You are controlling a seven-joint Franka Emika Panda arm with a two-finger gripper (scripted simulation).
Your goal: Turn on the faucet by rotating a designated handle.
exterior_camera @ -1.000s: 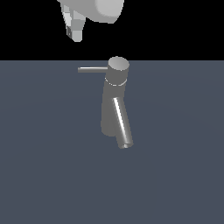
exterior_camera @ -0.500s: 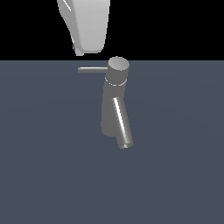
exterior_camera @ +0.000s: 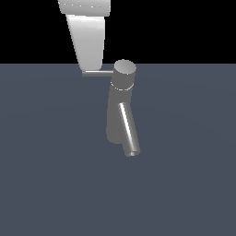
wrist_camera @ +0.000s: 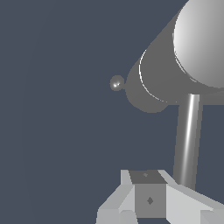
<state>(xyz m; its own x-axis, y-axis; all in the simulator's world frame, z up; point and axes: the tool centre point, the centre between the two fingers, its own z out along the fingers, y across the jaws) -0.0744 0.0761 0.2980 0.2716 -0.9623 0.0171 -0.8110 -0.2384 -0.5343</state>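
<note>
- Fingers (wrist_camera: 148, 199) of the gripper (exterior_camera: 90, 62) sit right at the handle (exterior_camera: 99, 72), near its free end; whether they are spread or pinching it cannot be told
- Handle is a thin rod lying level, pointing from the cap toward the exterior view's left
- Faucet (exterior_camera: 119, 106) stands upright on the dark floor (exterior_camera: 184, 184), its spout slanting down toward the exterior view's right

We see a flat, dark slate-blue surface (exterior_camera: 50, 184) filling the lower part of the exterior view, meeting black at a straight far edge. On it stands the grey faucet (exterior_camera: 120, 110), upright, its slanted spout (exterior_camera: 129, 133) angled down above the surface.
</note>
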